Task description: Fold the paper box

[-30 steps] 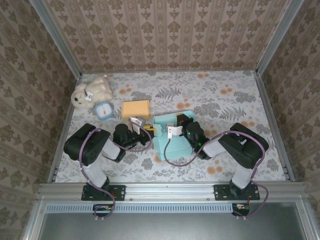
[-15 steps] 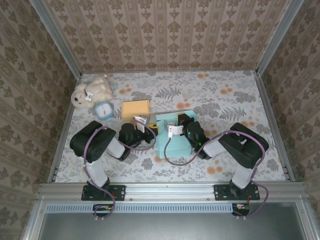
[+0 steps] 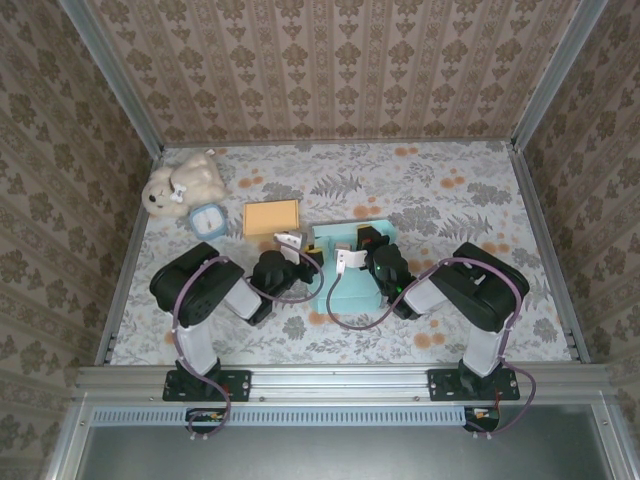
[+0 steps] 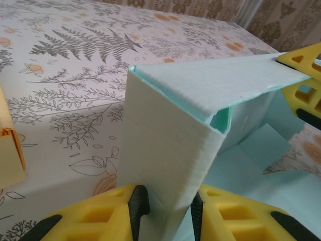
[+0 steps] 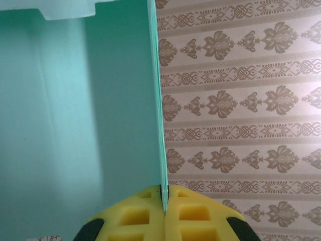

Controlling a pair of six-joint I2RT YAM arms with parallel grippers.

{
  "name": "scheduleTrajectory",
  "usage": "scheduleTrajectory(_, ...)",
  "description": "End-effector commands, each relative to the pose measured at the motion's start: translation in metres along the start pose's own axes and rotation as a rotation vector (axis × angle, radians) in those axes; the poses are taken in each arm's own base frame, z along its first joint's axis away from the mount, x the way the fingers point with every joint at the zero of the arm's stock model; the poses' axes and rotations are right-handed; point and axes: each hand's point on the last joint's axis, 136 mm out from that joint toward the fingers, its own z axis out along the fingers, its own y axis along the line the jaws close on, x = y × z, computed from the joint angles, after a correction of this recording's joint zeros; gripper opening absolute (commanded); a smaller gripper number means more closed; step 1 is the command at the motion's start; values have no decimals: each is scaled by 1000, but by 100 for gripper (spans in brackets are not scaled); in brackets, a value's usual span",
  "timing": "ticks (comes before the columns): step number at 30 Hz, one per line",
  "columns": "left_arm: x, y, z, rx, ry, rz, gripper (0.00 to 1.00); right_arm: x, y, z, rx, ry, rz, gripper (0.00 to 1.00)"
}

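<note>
Geometry decides the next fold: the paper box (image 3: 352, 290) sits mid-frame in the top view, directly between the two arms. The left gripper (image 4: 168, 213) straddles the box's left wall at the bottom of its wrist frame, one yellow finger on either side (whether the pads truly press the doubled wall, I cannot tell). From that wall a pale flap runs away toward the upper right of the frame, its long axis pointing at the other arm's yellow fingers. The right gripper (image 5: 164, 201) is clamped tight on a thin upright panel, seen edge-on up the frame's centre. By my judgement the left arm is the better placed to tuck the flap inward, with the right steadying.
</note>
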Motion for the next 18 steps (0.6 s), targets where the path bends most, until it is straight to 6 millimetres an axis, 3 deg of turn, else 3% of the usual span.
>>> scheduleTrajectory(1, -18, 3, 9, -58, -74, -14, 34, -6, 51, -11, -150, -40, -17, 0)
scheduleTrajectory(8, -27, -5, 19, -84, -110, -1, 33, -10, 58, -10, -152, -52, -31, 0)
scheduleTrajectory(18, -34, -1, 33, -179, -140, 13, 29, -10, 59, -10, -151, -53, -26, 0)
